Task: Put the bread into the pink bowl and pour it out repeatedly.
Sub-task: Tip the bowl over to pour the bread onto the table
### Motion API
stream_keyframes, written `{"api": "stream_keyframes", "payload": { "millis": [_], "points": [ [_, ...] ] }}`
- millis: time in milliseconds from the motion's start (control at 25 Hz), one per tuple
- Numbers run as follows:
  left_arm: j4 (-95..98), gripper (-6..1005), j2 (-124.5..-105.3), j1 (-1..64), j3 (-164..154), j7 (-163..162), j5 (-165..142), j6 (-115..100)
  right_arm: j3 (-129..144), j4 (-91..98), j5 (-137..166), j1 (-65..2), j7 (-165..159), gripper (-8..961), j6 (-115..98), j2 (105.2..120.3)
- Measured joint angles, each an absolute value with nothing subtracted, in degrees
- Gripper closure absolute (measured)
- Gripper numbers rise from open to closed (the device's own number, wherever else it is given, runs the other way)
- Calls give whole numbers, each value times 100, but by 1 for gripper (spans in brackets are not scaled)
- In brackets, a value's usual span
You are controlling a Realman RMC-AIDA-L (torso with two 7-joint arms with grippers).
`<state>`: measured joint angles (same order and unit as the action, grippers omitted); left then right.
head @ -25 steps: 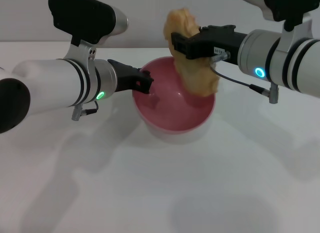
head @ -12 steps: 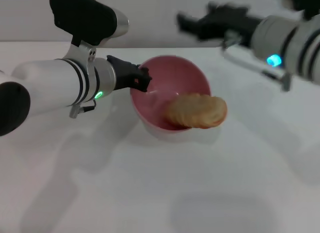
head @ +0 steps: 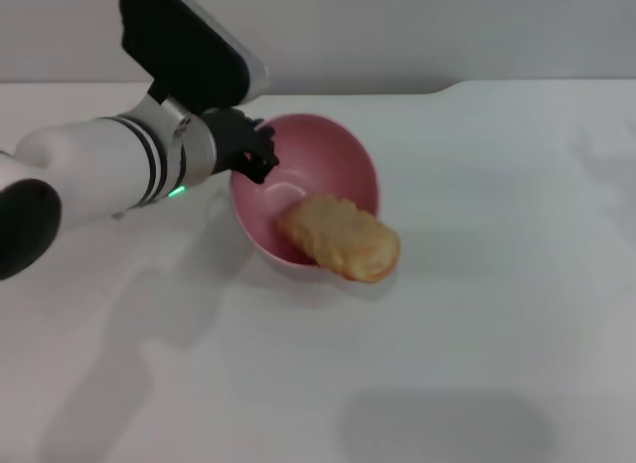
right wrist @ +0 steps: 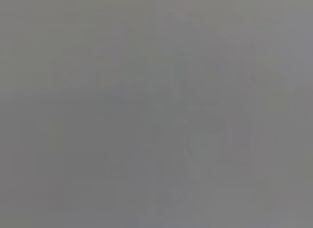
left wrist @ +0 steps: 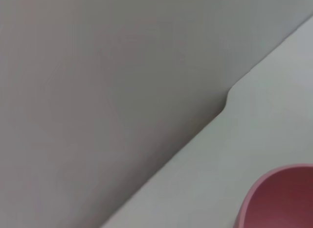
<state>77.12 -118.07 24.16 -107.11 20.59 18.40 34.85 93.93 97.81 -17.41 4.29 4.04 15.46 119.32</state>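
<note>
Bread: elongated toy loaf, pale tan, bumpy top side showing. Lies half out of the bowl, one end inside, the other end over the near rim on the bowl's right-front side, resting at or on the table. Striped side not in view.

Table: flat white surface, w/ soft grey shadows near the front edge and under the arm. Far edge meets a grey wall; small step in that edge at the right of centre, also seen in left wrist view.

Pink bowl: round, deep, smooth plastic, glossy inside. Tilted, mouth tipped toward the front-right, so the inside faces the head camera. Left wrist view shows only a curved piece of its rim at one corner.

Left gripper: black fingers on a white arm w/ black bands and a green light. Clamped on the bowl's far-left rim, one finger inside, one outside. Arm comes in from the left side of the head view.

Right gripper: not visible in the head view. Right wrist view gives only plain grey, nothing to identify.

Wall: plain grey, behind the table.
</note>
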Motion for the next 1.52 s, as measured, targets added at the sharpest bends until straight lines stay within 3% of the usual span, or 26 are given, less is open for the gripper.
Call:
{"api": "stream_keyframes", "payload": {
  "millis": [240,1520],
  "points": [
    [7709,937,-11829,2501,-10901,2088,889,3262,9539,9405,-2011,675,432,214,1519,11937],
    [7932,933,-11874,2772,-12554,1240,-3942,3955,9806,9139,-2145,538,465,220,1549,11909]
  ]
}}
